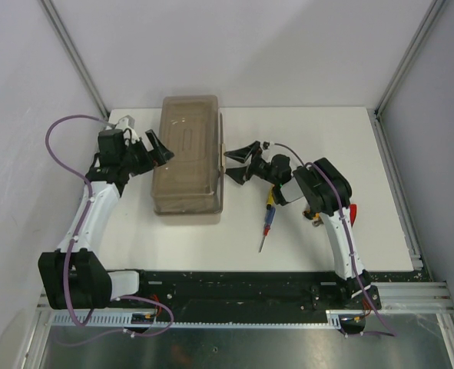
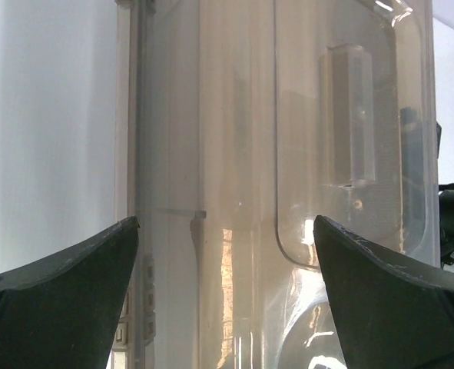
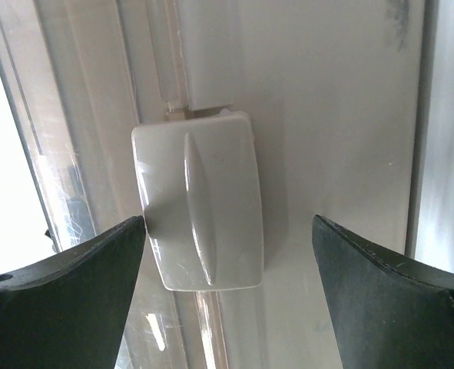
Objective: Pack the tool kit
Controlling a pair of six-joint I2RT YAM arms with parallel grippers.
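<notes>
The beige toolbox (image 1: 188, 154) with its translucent brownish lid shut lies left of the middle of the table, toward the back. My left gripper (image 1: 157, 147) is open at its left side; in the left wrist view the lid (image 2: 303, 154) fills the frame between the fingers (image 2: 65, 300). My right gripper (image 1: 238, 163) is open at the box's right side, facing the front latch (image 3: 200, 200), which lies between the fingers (image 3: 388, 300) without touching them. A yellow-red-blue screwdriver (image 1: 267, 223) lies on the table under the right arm. A red-handled tool (image 1: 354, 213) peeks out beside the right arm.
The white table (image 1: 388, 192) ends at the black base rail (image 1: 234, 284) in front. Grey walls and metal frame posts (image 1: 399, 73) enclose the back and sides.
</notes>
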